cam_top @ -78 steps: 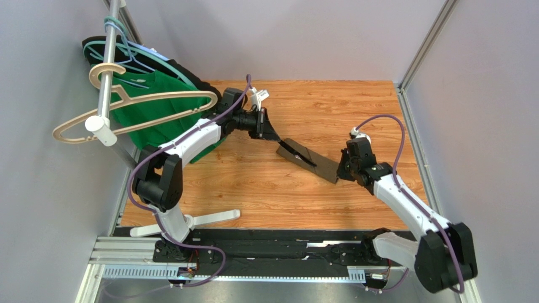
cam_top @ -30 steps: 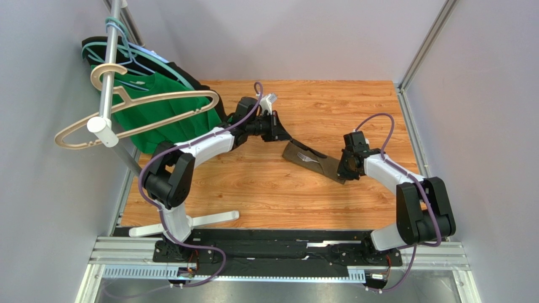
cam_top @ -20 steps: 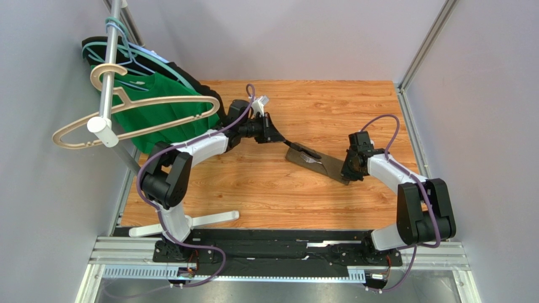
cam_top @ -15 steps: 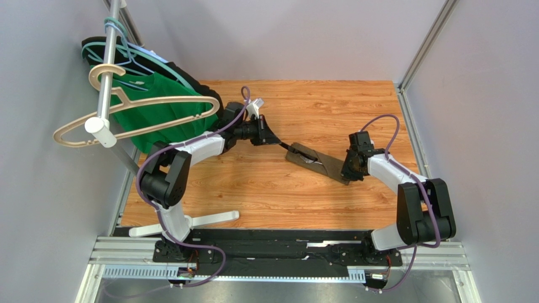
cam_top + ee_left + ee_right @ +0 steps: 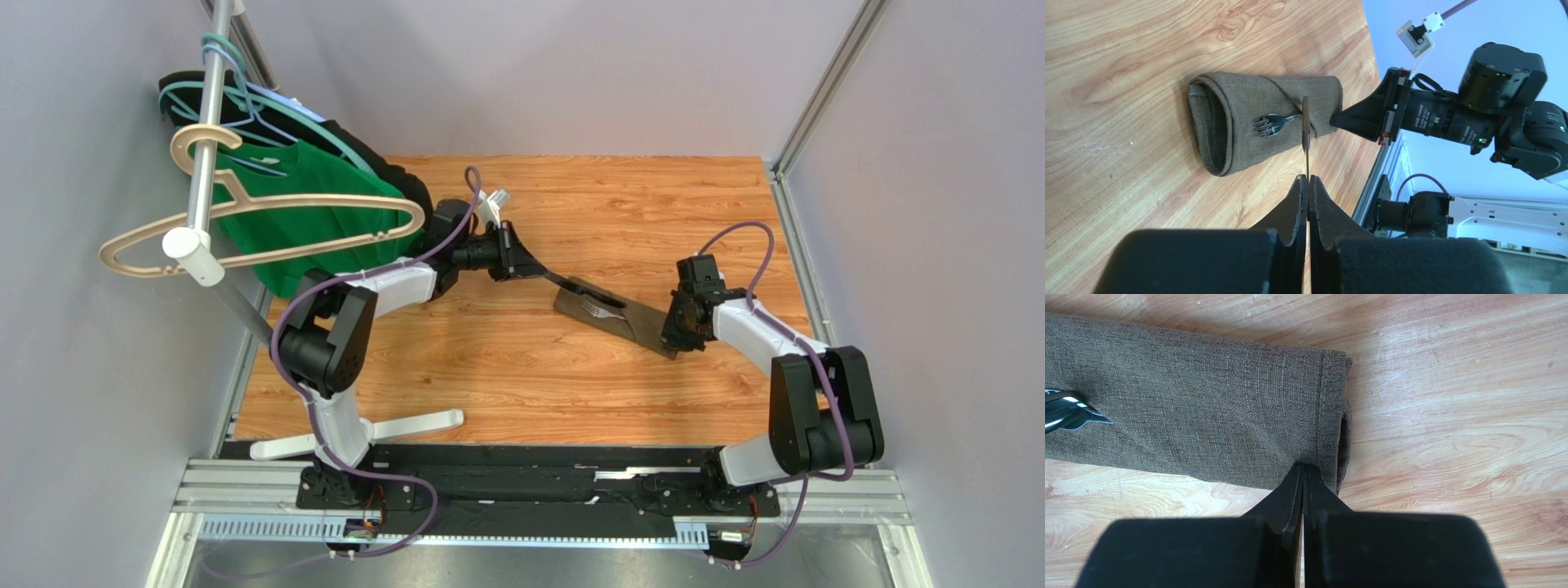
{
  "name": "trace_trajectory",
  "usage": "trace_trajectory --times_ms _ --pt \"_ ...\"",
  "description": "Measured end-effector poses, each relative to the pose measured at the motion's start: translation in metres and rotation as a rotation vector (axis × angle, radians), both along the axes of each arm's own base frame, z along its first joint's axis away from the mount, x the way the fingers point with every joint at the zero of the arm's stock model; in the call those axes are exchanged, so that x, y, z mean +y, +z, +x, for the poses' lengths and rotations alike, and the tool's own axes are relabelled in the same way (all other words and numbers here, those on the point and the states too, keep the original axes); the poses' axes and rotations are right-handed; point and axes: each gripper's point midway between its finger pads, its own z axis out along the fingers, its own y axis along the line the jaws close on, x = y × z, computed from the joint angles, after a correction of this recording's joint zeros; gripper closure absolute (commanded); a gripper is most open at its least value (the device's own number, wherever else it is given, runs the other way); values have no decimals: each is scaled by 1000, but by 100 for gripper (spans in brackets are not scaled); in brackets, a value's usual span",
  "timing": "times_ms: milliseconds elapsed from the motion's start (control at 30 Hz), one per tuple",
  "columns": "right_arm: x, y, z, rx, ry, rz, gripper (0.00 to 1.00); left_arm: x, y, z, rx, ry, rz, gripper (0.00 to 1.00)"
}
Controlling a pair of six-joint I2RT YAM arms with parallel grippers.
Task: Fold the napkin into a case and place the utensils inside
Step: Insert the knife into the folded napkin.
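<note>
The napkin lies folded as a narrow olive-brown case (image 5: pixel 620 319) on the wood table (image 5: pixel 515 368), seen also in the left wrist view as the case (image 5: pixel 1235 104). A fork (image 5: pixel 1269 121) rests on the cloth, tines silvery; the held utensil's end shows at the right wrist view's left edge. My left gripper (image 5: pixel 528 270) is shut on a slim utensil (image 5: pixel 1305 122), seen edge-on, that points at the case. My right gripper (image 5: pixel 1305 468) is shut on the case's end hem (image 5: pixel 1330 416); in the top view the right gripper (image 5: pixel 673 333) sits at the case's right end.
A green shirt (image 5: pixel 294 208) hangs behind an empty beige hanger (image 5: pixel 245 233) from the rack pole (image 5: pixel 209 123) at the left, with a black garment (image 5: pixel 368 153) behind it. The rack's white foot (image 5: pixel 393 426) lies near the left arm's base. A metal rail (image 5: pixel 803 257) borders the table's right side.
My left gripper has moved only a little, with the utensil still over the case. The case has settled flatter. The right gripper has moved down and turned.
</note>
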Motion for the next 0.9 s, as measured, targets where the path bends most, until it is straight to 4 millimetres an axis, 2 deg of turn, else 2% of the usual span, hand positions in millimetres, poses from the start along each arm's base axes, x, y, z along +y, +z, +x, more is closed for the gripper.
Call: trace_trajectory --times_ms 133,500,700,900 --pt "0 0 0 0 3 -1 100 0 -11 0 30 -4 8 100" --pt "0 0 0 1 9 -1 100 10 -20 0 48 -4 39 100" --pt "0 0 0 1 13 0 100 12 -20 1 50 -1 38 100" --pt "0 -1 -1 4 15 2 100 6 -18 5 57 -13 0 100"
